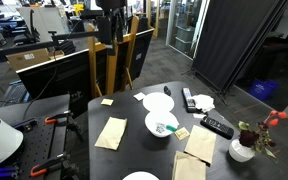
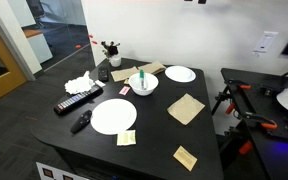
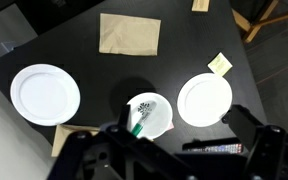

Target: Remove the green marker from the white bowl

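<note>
The white bowl [image 3: 160, 120] stands on the dark table, between two flat white plates. The green marker [image 3: 139, 123] leans inside it, its green end over the near rim. Both exterior views show the bowl [image 1: 153, 129] [image 2: 151, 88] with the marker [image 1: 165, 127] [image 2: 142, 79] sticking out of it. My gripper [image 3: 184, 130] hangs high above the table. Its two dark fingers are spread wide and empty in the wrist view, and the bowl lies just inside the left finger. The gripper does not show clearly in the exterior views.
White plates [image 3: 45, 93] [image 3: 204, 99] flank the bowl. A black remote [image 3: 219, 148] lies under the right finger, and two remotes [image 1: 188, 99] [image 1: 216, 126] show in an exterior view. There are also brown napkins [image 3: 130, 33] [image 1: 200, 144], a yellow note [image 3: 220, 63] and a flower vase [image 1: 242, 150].
</note>
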You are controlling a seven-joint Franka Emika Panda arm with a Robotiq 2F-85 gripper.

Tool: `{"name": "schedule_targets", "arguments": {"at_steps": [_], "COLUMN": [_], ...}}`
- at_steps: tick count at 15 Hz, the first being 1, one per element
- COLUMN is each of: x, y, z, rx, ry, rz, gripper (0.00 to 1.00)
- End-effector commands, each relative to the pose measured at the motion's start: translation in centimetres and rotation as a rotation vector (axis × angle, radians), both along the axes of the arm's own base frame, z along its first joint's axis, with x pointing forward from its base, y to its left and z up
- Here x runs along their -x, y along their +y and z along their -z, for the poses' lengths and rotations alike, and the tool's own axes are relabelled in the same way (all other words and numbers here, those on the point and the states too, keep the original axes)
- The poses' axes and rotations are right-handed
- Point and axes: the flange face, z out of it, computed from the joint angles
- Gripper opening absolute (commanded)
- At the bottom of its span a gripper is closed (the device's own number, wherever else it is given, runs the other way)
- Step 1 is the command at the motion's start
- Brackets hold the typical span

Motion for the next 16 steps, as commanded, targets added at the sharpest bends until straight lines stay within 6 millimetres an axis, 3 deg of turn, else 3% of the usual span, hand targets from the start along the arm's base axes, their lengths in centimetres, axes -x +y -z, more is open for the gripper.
{"name": "schedule_targets", "arguments": {"at_steps": [1,16], "x": [-1.7,-8.7], "y": [0.2,-0.4], "z": [2.6,15.7], "rx": [0.012,0.207], "ry": [-0.031,-0.066], "rz": [0.166,0.412], "gripper": [1.0,1.0]}}
